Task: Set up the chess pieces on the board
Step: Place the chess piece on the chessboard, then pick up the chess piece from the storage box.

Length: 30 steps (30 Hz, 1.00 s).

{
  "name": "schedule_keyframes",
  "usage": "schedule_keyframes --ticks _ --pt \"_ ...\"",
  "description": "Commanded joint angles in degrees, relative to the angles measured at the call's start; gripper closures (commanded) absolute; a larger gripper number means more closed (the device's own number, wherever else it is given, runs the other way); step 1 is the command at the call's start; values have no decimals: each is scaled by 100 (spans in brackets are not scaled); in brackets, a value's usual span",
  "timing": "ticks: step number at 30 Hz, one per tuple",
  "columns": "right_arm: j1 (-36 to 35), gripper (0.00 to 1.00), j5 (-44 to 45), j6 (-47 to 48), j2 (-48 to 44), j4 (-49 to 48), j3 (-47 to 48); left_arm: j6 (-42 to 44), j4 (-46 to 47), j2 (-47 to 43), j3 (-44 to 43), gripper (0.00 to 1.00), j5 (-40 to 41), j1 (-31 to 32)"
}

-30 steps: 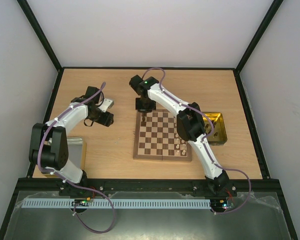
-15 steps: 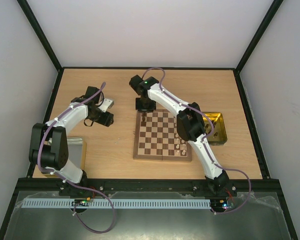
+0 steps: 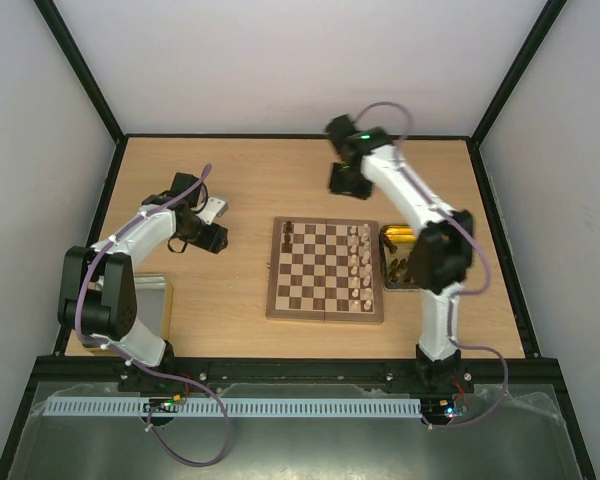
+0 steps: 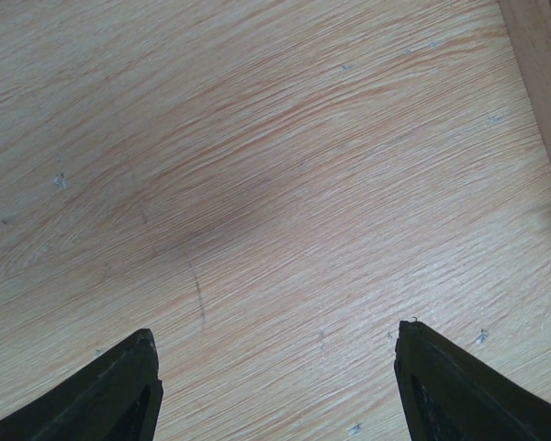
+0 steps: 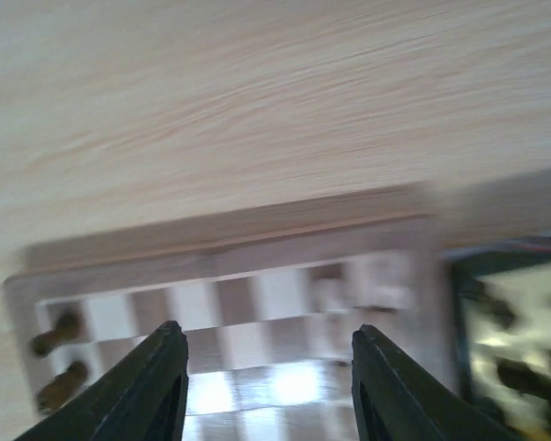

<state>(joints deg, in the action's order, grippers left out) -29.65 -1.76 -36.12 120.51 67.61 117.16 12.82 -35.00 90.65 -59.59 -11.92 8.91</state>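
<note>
Above the far edge of the board (image 3: 325, 270), my right claw (image 5: 268, 344) hangs with its jaws partly apart and nothing between them. My left claw (image 4: 275, 331), spread wide and likewise empty, sits over bare table (image 4: 257, 184) well to the board's left. Two dark chess pieces (image 3: 288, 235) stand at the far-left corner; cream pieces (image 3: 360, 262) stand in rows along the right side. More dark pieces lie in the yellow tray (image 3: 392, 234) just beside that edge. Hazards, as I judge them: the tray's pieces lie close together, so one closure could pinch two. A low pass could topple the cream rows. The blurred wrist view makes aiming unreliable.
</note>
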Motion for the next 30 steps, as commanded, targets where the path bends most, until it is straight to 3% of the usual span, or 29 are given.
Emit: schedule_keyframes --ticks 1,6,11,19,30 --pt "731 55 549 231 -1237 -2 -1198 -32 -72 -67 -12 30 -60 -47" --pt "1287 58 481 247 -2302 -492 -3011 -50 -102 1 -50 29 -62 -45" --pt "1576 60 245 231 -2993 -839 -4195 -43 -167 137 -112 30 -26 -43" --pt "1871 62 140 246 -3557 -1100 -5120 -51 -205 260 -160 30 -16 -38" --pt "2432 68 -736 227 -3503 -1715 -5740 -60 -205 252 -181 29 49 -38"
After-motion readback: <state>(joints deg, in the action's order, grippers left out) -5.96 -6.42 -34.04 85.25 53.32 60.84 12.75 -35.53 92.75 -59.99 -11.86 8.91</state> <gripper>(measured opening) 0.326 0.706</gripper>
